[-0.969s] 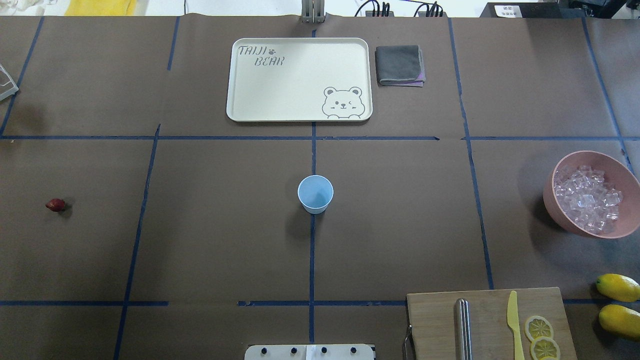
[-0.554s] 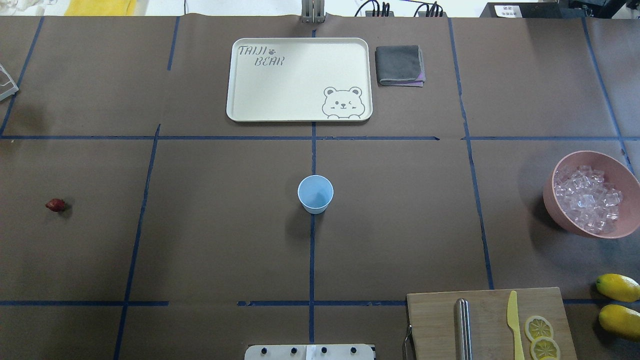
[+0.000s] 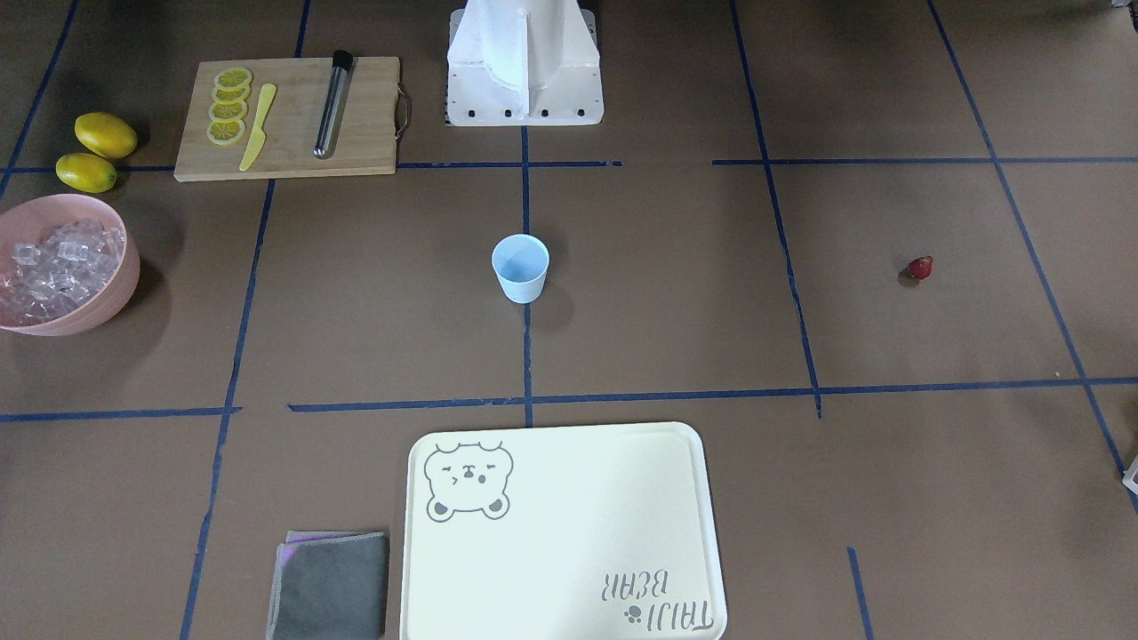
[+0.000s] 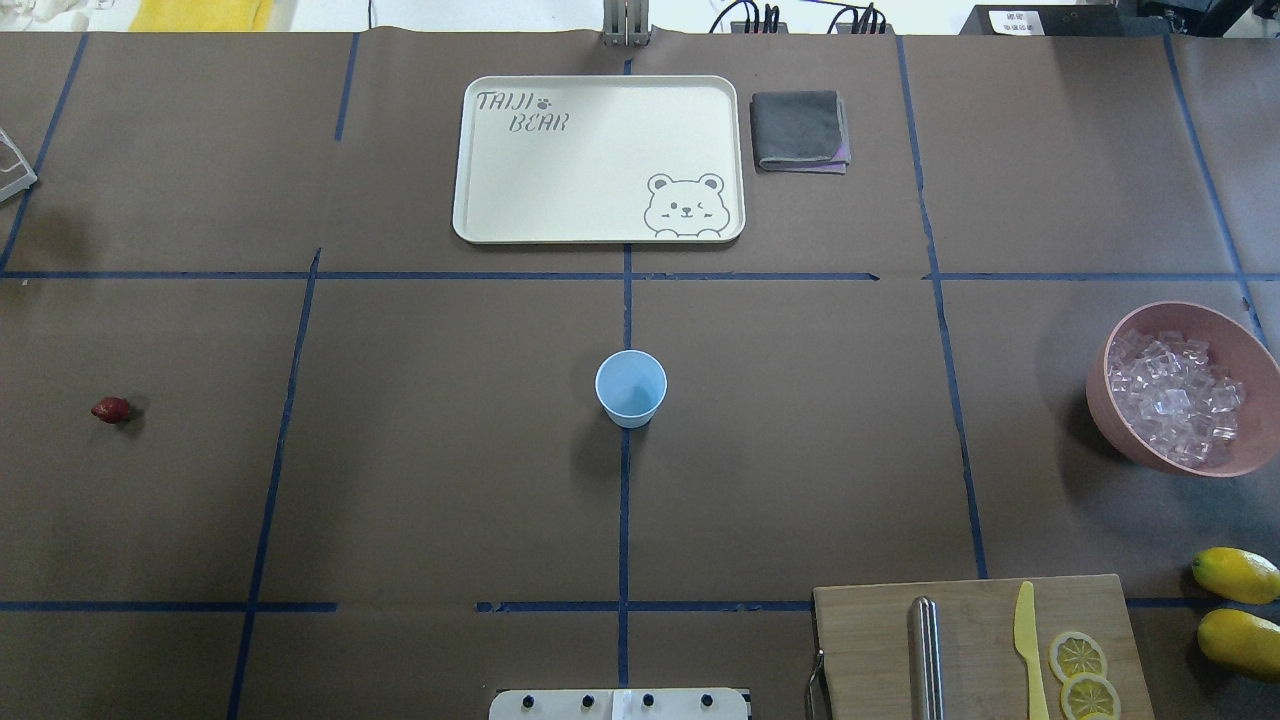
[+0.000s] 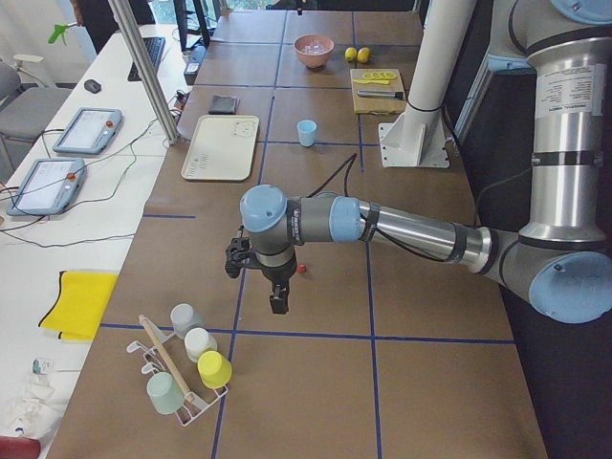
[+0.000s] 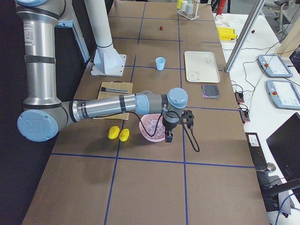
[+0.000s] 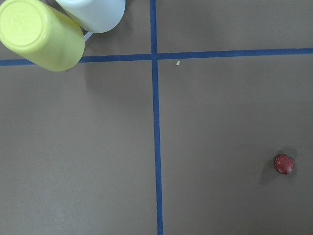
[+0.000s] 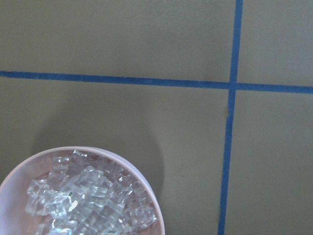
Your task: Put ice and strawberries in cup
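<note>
Overhead and front-facing views from opposite sides, cup [image 4: 630, 388] central in both

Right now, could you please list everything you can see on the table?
cup: one, pale blue, table centre
strawberry: one, dark red, far on robot's left
ice cubes: many, clear, inside bowl
bowl: one, pink, far on robot's right
tray: one, cream with bear print, beyond cup
cloth: one, grey, folded beside tray
cutting board: one, wooden, near robot's base
lemon slices: four, yellow, on board
knife: one, yellow, on board
metal rod: one, silver with black end, on board
lemons: two, yellow, beside board
upturned cups: four, mixed colours, table's left end
left pincer: one, black, near strawberry; opening unclear
right pincer: one, black, by bowl; opening unclear
</note>
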`<state>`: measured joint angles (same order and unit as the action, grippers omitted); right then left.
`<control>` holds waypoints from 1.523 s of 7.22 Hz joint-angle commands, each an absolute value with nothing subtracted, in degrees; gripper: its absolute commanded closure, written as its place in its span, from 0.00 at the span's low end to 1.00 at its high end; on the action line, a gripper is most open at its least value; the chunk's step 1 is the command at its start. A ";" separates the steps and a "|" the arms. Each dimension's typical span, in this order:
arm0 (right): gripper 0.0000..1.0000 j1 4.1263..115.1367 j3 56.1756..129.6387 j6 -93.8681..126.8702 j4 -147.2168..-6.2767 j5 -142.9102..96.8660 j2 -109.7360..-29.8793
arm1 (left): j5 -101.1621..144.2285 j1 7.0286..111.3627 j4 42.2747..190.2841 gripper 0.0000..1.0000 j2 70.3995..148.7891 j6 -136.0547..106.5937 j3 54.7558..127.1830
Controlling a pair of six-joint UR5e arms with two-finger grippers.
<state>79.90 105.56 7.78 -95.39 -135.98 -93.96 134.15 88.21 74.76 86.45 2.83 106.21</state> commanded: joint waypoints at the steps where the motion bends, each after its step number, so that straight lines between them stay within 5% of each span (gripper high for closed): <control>1: 0.05 74.13 108.72 10.63 -88.19 -131.87 -98.25 | 134.12 87.98 74.79 0.00 86.48 2.81 106.26; 11: 0.24 63.55 108.02 18.11 -79.54 -128.59 -101.95 | 134.21 87.89 74.71 0.00 86.57 2.72 106.35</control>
